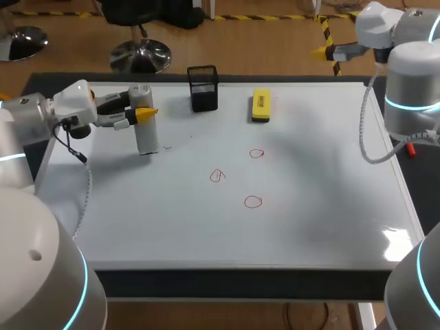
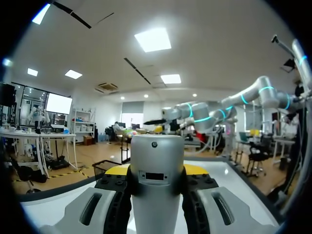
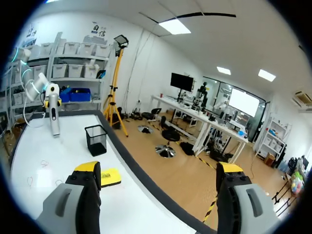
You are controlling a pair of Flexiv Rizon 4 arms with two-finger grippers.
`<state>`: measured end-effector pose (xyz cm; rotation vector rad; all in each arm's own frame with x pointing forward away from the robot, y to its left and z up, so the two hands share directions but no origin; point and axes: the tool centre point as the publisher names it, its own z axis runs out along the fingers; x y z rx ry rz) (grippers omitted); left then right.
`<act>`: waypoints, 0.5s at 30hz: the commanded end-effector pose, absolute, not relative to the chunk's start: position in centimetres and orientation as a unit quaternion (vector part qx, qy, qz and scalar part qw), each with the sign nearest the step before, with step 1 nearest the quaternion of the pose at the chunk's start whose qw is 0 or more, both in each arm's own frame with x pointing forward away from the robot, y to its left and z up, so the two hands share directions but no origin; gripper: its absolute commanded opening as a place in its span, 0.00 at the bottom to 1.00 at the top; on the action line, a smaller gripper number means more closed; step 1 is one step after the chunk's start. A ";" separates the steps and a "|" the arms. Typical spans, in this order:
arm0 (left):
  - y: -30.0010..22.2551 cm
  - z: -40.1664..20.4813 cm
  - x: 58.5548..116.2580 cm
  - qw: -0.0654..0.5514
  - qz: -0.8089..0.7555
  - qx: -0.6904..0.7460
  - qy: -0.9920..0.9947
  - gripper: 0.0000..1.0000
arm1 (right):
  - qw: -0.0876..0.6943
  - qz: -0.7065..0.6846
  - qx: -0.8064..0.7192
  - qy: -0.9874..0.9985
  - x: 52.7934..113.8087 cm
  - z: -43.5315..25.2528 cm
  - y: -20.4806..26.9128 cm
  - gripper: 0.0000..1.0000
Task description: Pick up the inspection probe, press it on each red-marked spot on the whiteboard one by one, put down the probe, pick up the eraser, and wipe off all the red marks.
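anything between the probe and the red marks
Nothing visible: only bare whiteboard lies between the grey cylindrical probe in the left pincer and the three red circles. The black mesh basket and yellow eraser sit farther back.

left pincer (image 2: 156, 171) clasping grey probe (image 2: 157, 151), upright

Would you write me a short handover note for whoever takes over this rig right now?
Left end effector: shut on the probe, which stands upright on the whiteboard near its far left corner.
Right end effector: open, holding nothing, out past the board's far right corner.
Eraser: lying at the far edge, beside the black basket.
Red marks: three, mid-board, all unwiped and well clear of the probe.
Done: probe gripped. Whether any mark has been pressed cannot be told.
Left: press each mark, put the probe down, take the eraser, wipe all three.
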<state>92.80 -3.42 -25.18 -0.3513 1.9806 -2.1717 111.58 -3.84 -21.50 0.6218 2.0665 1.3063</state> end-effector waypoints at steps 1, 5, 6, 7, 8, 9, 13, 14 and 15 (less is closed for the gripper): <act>-3.5 -25.1 92.8 0.092 -0.731 -0.119 0.666 0.00 | 0.205 0.470 0.117 0.850 113.0 -21.2 -3.2 1.00; -3.5 -25.1 92.8 0.092 -0.731 -0.119 0.666 0.00 | 0.140 0.444 0.023 0.885 113.2 -21.8 -1.0 1.00; -3.5 -25.1 92.8 0.092 -0.731 -0.119 0.666 0.00 | 0.124 0.436 -0.001 0.892 113.2 -22.0 -0.4 1.00; -3.5 -25.1 92.8 0.092 -0.731 -0.119 0.666 0.00 | 0.103 0.424 -0.028 0.899 113.2 -22.4 0.2 1.00; -3.5 -25.1 92.8 0.092 -0.731 -0.119 0.666 0.00 | 0.084 0.411 -0.055 0.906 113.1 -22.7 0.8 1.00; -3.5 -25.1 92.8 0.092 -0.731 -0.119 0.666 0.00 | 0.070 0.398 -0.076 0.911 113.0 -23.1 1.3 1.00; -3.5 -25.1 92.8 0.092 -0.731 -0.119 0.666 0.00 | 0.008 0.339 -0.169 0.925 112.5 -24.4 3.0 1.00; -3.5 -25.1 92.8 0.092 -0.731 -0.119 0.666 0.00 | -0.007 0.325 -0.191 0.926 112.4 -24.8 3.3 1.00; -3.5 -25.1 92.8 0.092 -0.731 -0.119 0.666 0.00 | -0.023 0.308 -0.215 0.927 112.3 -25.1 3.6 1.00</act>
